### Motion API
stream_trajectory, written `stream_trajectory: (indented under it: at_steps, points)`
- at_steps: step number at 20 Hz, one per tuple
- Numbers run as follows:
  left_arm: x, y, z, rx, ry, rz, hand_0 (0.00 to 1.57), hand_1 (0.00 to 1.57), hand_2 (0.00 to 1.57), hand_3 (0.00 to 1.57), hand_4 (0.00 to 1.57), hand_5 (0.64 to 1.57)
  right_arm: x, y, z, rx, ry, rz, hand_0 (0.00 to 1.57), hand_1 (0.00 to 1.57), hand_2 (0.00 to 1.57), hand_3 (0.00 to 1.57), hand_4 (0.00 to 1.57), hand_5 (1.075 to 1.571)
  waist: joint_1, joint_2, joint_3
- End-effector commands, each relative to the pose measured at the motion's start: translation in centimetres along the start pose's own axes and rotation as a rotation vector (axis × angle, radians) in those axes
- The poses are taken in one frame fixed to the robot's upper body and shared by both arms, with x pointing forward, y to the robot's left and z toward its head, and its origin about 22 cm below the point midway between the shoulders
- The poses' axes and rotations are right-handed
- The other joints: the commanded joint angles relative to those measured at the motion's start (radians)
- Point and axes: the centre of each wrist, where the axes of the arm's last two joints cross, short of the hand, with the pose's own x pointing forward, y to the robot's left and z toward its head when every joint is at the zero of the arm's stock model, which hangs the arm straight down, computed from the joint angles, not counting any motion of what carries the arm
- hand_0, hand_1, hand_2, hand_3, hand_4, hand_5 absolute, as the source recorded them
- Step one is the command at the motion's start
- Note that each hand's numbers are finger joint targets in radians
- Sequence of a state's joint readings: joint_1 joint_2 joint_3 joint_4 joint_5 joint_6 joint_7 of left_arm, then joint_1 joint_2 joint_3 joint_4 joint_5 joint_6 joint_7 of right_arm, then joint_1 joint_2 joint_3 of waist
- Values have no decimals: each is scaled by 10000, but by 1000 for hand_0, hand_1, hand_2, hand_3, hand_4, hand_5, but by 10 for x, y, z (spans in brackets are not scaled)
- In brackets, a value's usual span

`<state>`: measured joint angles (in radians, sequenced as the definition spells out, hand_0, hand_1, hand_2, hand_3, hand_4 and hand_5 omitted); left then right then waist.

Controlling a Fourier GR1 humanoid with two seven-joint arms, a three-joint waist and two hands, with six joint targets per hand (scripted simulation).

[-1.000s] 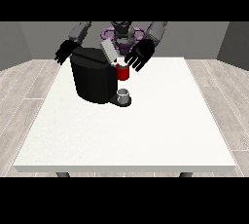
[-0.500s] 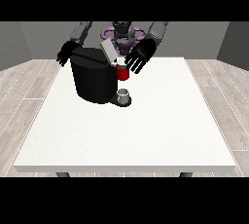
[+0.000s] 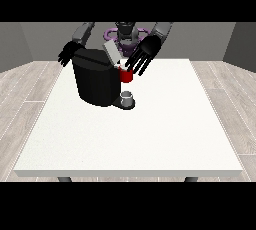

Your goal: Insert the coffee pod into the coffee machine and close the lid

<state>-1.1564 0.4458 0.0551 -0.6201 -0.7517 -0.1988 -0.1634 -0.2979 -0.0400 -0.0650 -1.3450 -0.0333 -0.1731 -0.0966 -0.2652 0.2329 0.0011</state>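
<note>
The black coffee machine (image 3: pixel 96 80) stands on the white table (image 3: pixel 150 134) at the back left. Its grey lid (image 3: pixel 111 52) is tilted up. A red thing at the machine (image 3: pixel 126 75) sits at its front right, and a grey cup (image 3: pixel 128 97) rests on the machine's base. The hand at the view's right (image 3: pixel 143 54) hovers just above and right of the red thing, fingers straight and spread, pointing down. The hand at the view's left (image 3: pixel 69 54) is behind the machine's top left corner with its fingers spread. No grey pod shows plainly.
The robot's torso (image 3: pixel 126 36) is behind the table's far edge. Wooden floor surrounds the table on both sides.
The hand at the view's right has turned its fingers down and slightly to the left toward the red thing. The machine, lid and other hand look unchanged.
</note>
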Motion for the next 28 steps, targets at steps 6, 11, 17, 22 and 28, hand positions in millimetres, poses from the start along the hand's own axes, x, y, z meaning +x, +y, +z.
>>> stream_trajectory:
  at_steps: [6, 11, 17, 22, 28]
  points:
    - [-20, -24, 11, -659, 94, 187, 0, 0, 0, 0, 0, 1571, -12, -20, 10, -363, 438, -258, 0, 0, 0, 0, 383, 1571, 480, -773, -9]
    - [-14, -80, 14, -1262, 41, 1786, 0, 0, 0, 0, 0, 1571, -35, -20, 33, -1005, 1313, -180, 0, 0, 0, 0, 430, 1571, 1131, -2011, -10]
    - [-44, -123, 35, -175, 635, 6314, 0, 0, 0, 0, 249, 1571, -42, -27, 54, -883, 1410, -70, 0, 0, 0, 0, 488, 1571, 1460, -2917, -33]
    - [-50, -187, 63, -606, 926, 8421, 0, 0, 0, 0, 0, 1571, -34, -49, 50, -435, 1561, 722, 0, 0, 0, 0, 390, 1571, 2390, -3965, -22]
    - [-62, -208, 83, -381, 1519, 9736, 0, 0, 0, 0, 227, 1571, 10, -49, 21, 830, 757, 724, 0, 0, 0, 0, 0, 1571, 2747, -4418, -15]
